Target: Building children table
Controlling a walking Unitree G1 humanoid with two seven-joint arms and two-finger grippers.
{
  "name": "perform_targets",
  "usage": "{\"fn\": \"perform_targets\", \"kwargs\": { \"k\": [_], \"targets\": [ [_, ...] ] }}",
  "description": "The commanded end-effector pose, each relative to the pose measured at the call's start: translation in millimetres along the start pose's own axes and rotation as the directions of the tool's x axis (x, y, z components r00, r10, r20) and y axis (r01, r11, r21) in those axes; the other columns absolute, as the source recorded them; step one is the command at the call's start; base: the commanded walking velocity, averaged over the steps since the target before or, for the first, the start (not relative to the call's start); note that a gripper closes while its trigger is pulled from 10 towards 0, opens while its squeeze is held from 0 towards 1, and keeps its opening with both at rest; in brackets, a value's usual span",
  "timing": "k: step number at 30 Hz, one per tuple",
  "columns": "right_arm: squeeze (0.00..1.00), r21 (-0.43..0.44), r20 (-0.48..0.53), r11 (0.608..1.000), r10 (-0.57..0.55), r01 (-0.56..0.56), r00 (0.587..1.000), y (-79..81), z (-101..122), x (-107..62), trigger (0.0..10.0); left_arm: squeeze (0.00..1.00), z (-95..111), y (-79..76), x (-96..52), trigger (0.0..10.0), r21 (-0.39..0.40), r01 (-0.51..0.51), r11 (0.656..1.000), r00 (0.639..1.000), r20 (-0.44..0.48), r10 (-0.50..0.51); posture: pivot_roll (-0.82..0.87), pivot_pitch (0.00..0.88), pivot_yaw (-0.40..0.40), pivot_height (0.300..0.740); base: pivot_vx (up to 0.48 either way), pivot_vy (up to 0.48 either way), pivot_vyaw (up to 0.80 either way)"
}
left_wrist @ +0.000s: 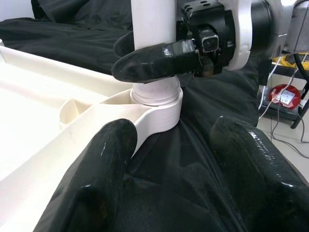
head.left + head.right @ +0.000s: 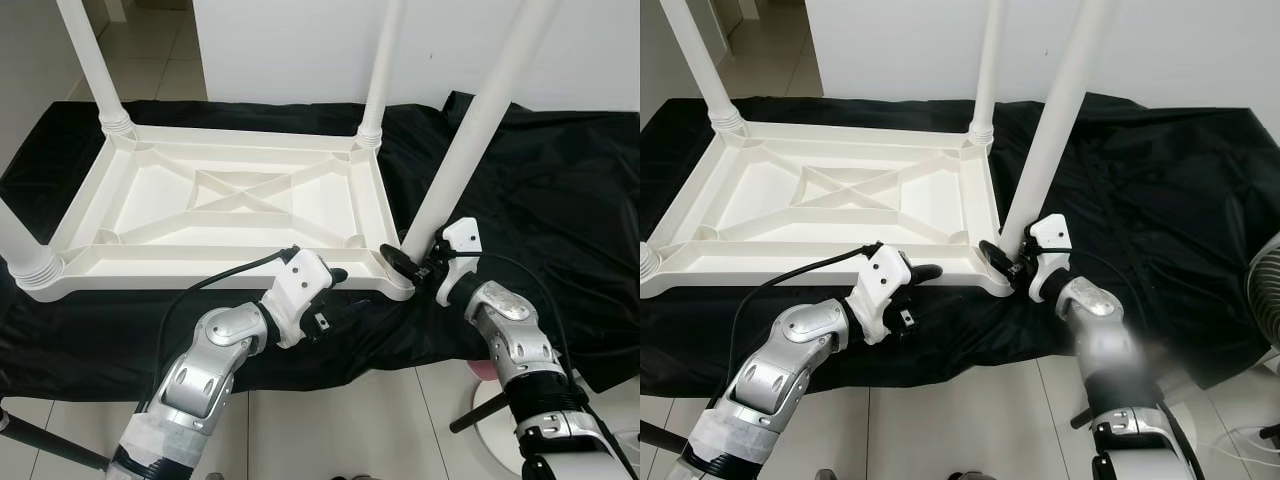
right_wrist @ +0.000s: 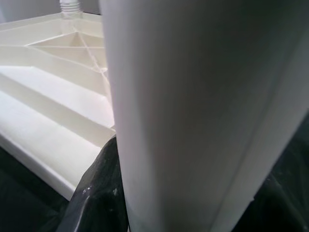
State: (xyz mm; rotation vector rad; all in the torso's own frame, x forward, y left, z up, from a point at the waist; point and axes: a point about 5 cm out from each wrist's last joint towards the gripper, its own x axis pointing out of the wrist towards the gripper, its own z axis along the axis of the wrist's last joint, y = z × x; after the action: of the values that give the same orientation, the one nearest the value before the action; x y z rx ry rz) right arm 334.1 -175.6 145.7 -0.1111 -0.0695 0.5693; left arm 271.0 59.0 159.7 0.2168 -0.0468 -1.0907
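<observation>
The left end effector [image 2: 335, 283] rests at the near rim of the upturned white table [image 2: 240, 200], its fingers [image 1: 104, 159] spread apart over the black cloth [image 2: 560, 190]. Just beside it, the right end effector [image 2: 405, 262] pinches the base of the near-right leg [image 2: 470, 130], which stands in its corner socket [image 1: 157, 104]. The table lies top-down on the cloth, with three more legs [image 2: 375, 70] standing at the other corners. Beyond are a white wall [image 2: 300, 50] and tiled floor [image 2: 150, 60].
</observation>
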Motion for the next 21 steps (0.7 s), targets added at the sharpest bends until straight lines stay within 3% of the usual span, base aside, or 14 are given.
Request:
{"fn": "perform_targets", "kwargs": {
  "k": [1, 11, 14, 15, 19, 21],
  "targets": [
    [0.0, 0.029, -0.085, 0.998, -0.048, 0.051, 0.995, 2.0, -18.2, -5.8, 10.0, 0.0, -0.7, 2.0, 1.2, 10.0, 0.004, -0.049, 0.999, 0.999, -0.012, 0.049, -0.05, 0.065, -0.05, 0.74, 0.0, 0.0, 0.0],
    [0.0, 0.1, -0.051, 0.983, -0.15, 0.154, 0.987, 10.5, -15.3, 1.8, 10.0, 0.0, -1.2, 2.7, 1.3, 10.0, 0.006, -0.046, 0.999, 0.999, -0.015, 0.046, -0.06, 0.068, -0.047, 0.74, 0.0, 0.0, 0.0],
    [0.0, 0.142, -0.053, 0.958, -0.244, 0.249, 0.968, 12.1, -14.6, 3.5, 10.0, 0.0, -1.6, 3.5, 0.5, 10.0, 0.006, -0.05, 0.999, 0.999, -0.017, 0.05, -0.05, 0.07, -0.048, 0.74, 0.0, 0.0, 0.0],
    [0.0, 0.173, -0.065, 0.929, -0.321, 0.327, 0.945, 12.7, -15.6, 3.4, 10.0, 0.0, -2.1, 4.1, 0.1, 10.0, 0.005, -0.054, 0.999, 0.998, -0.019, 0.054, -0.05, 0.071, -0.048, 0.74, 0.0, 0.0, 0.0],
    [0.0, 0.187, -0.07, 0.916, -0.348, 0.355, 0.935, 14.5, -15.9, 2.9, 10.0, 0.0, -2.4, 4.1, -0.3, 10.0, 0.005, -0.056, 0.998, 0.998, -0.021, 0.056, -0.05, 0.073, -0.049, 0.74, 0.0, 0.0, 0.0],
    [0.0, 0.208, -0.075, 0.88, -0.42, 0.427, 0.904, 16.2, -15.1, 2.9, 10.0, 0.0, -3.2, 4.2, -0.3, 10.0, 0.005, -0.058, 0.998, 0.998, -0.026, 0.058, -0.06, 0.075, -0.049, 0.74, 0.0, 0.0, 0.0]
  ]
}}
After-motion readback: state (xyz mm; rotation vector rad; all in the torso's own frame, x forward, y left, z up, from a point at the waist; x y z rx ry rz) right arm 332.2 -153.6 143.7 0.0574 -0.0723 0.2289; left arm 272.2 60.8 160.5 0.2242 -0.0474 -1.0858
